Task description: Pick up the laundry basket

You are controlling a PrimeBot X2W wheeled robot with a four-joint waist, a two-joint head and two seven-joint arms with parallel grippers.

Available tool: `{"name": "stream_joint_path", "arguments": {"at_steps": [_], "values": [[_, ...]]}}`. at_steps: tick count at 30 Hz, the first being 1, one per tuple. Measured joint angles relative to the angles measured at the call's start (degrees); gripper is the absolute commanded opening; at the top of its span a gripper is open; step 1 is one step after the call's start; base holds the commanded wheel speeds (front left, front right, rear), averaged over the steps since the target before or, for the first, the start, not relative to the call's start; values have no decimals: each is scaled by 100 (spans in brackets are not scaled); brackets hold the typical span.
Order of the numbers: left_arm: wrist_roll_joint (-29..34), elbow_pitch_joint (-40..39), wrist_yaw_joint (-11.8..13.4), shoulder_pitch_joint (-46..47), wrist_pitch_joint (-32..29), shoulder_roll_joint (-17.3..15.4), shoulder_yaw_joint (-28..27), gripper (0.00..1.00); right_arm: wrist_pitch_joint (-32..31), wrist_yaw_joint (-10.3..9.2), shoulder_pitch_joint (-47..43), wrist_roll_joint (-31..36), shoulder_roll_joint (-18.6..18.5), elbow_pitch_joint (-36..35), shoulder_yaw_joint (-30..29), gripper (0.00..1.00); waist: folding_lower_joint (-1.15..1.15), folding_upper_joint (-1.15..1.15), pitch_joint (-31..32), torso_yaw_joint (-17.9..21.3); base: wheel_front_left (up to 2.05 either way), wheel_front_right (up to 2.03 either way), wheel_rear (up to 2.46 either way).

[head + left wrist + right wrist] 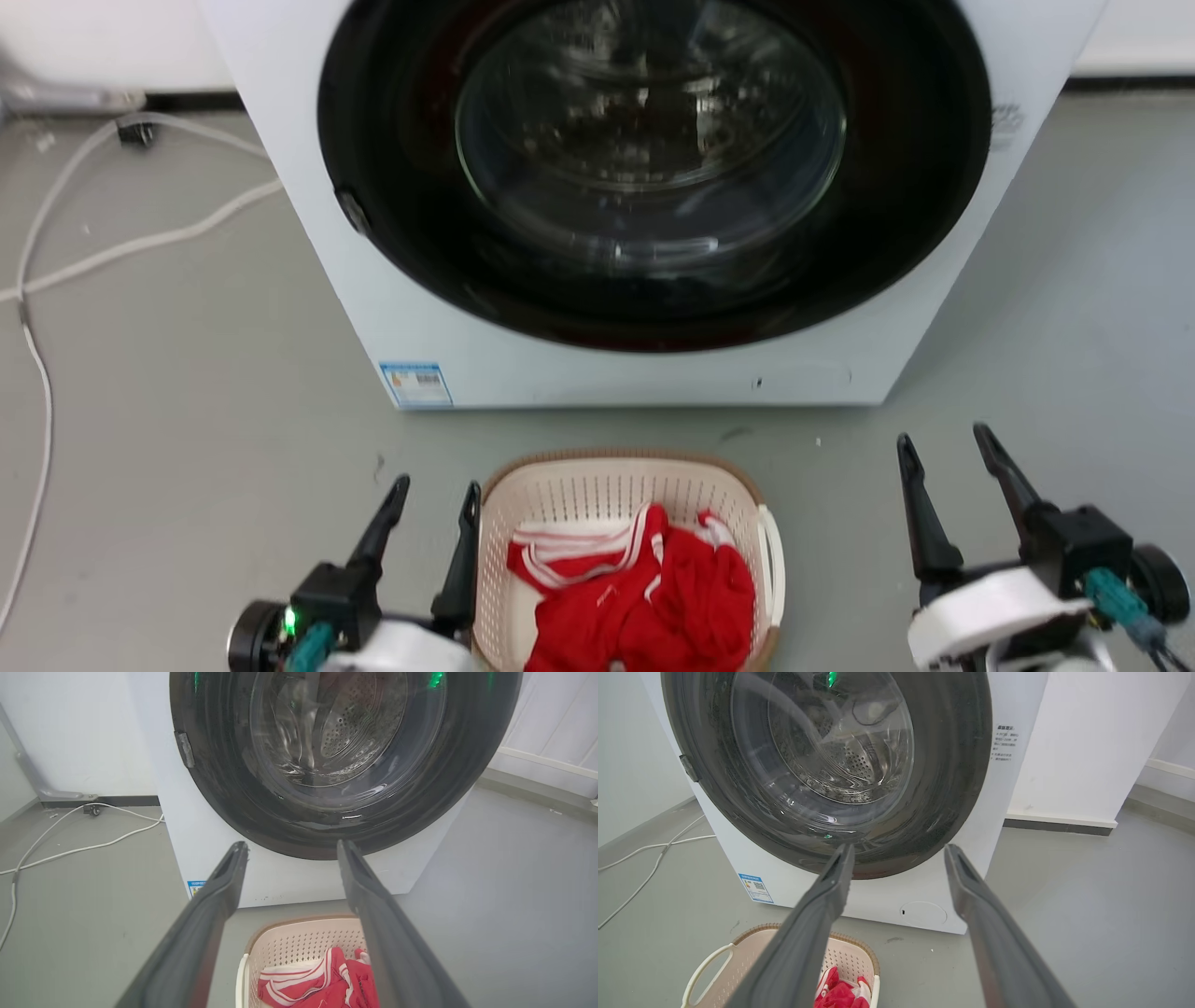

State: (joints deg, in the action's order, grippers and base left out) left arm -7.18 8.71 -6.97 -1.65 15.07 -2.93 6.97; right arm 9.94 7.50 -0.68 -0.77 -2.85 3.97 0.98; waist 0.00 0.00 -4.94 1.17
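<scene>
The laundry basket (597, 493) stands on the grey floor in front of the washing machine, cream and perforated, with a brown rim and a white handle (773, 560) on its right side. A red garment with white stripes (644, 588) lies inside it. My left gripper (437, 485) is open just left of the basket, its inner finger close beside the left rim. My right gripper (941, 435) is open and well clear to the right. The left wrist view has the basket (303, 938) below my open left gripper (292, 843). In the right wrist view the basket (850, 956) sits low and left of my open right gripper (899, 847).
A white front-loading washing machine (420, 308) with a dark round door (653, 168), which is shut, rises right behind the basket. White cables (140, 243) trail over the floor at the left. A white wall (1087, 742) stands to the machine's right.
</scene>
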Motion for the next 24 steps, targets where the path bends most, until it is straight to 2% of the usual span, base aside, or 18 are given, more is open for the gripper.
{"name": "stream_joint_path", "arguments": {"at_steps": [6, 10, 14, 19, 24], "values": [[-11, 582, -22, 693, 0, -167, -30, 100, -178, 0, 476, 62, -1, 252, 90, 100, 0, 0, -703, 30, 0, 0, 0], [-59, 1203, -36, 1245, 0, -320, -40, 100, -363, 1, 871, -199, 1, 628, 166, 100, 1, 0, -1191, 36, 0, 0, 0], [-129, 1817, -43, 1761, 0, -426, 36, 100, -645, 1, 1242, -145, -1, 1098, 171, 100, 1, 0, -1650, 39, 0, 0, 0], [-305, 2635, -43, 2435, 0, -628, 375, 100, -1069, 1, 1788, 137, -3, 1673, 152, 100, 1, 0, -2185, 49, 0, 0, 0], [-628, 3374, -52, 3103, -40, -803, 777, 100, -1537, 1, 2284, 19, -2, 2249, 280, 100, 2, 0, -2651, 55, 0, 0, 0]]}}
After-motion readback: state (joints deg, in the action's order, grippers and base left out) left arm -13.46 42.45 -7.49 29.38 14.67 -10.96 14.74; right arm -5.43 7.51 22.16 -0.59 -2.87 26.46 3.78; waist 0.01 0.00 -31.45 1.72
